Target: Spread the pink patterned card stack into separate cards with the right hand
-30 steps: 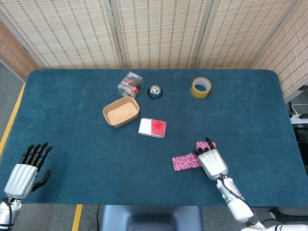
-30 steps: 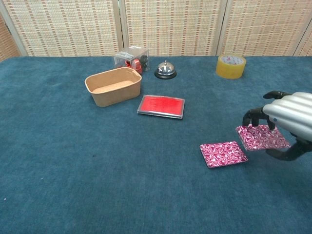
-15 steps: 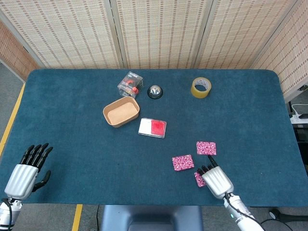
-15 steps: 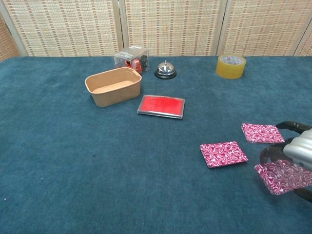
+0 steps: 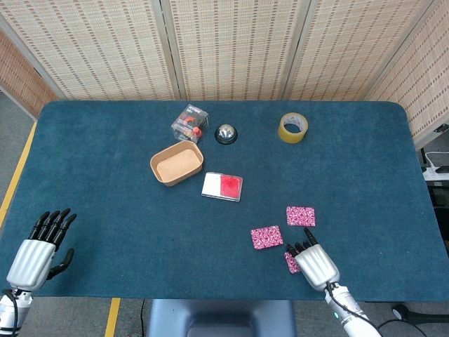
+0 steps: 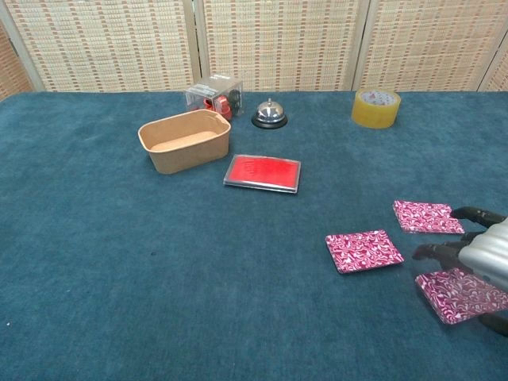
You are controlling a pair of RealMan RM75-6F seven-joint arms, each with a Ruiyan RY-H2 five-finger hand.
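Three pink patterned cards lie apart on the blue table. One card (image 5: pixel 266 236) (image 6: pixel 364 250) sits to the left, a second card (image 5: pixel 300 215) (image 6: pixel 427 217) lies further back. The third card (image 5: pixel 290 262) (image 6: pixel 460 294) lies flat nearest the front edge, partly under my right hand (image 5: pixel 313 261) (image 6: pixel 486 255). That hand's fingers (image 6: pixel 441 252) stretch out just above the card, apart from it, and the thumb shows low at the card's right edge. My left hand (image 5: pixel 38 247) rests at the front left corner with fingers spread, holding nothing.
A brown paper bowl (image 5: pixel 176 163), a red-and-white flat box (image 5: pixel 222 186), a clear box with red contents (image 5: pixel 190 123), a silver bell (image 5: pixel 225 133) and a yellow tape roll (image 5: pixel 292 127) stand at mid-table and the back. A woven screen stands behind the table.
The right hand carried the third card from the back card towards the front edge. The card now lies lower and flat, and the fingers have stretched off it. The left hand stayed put.
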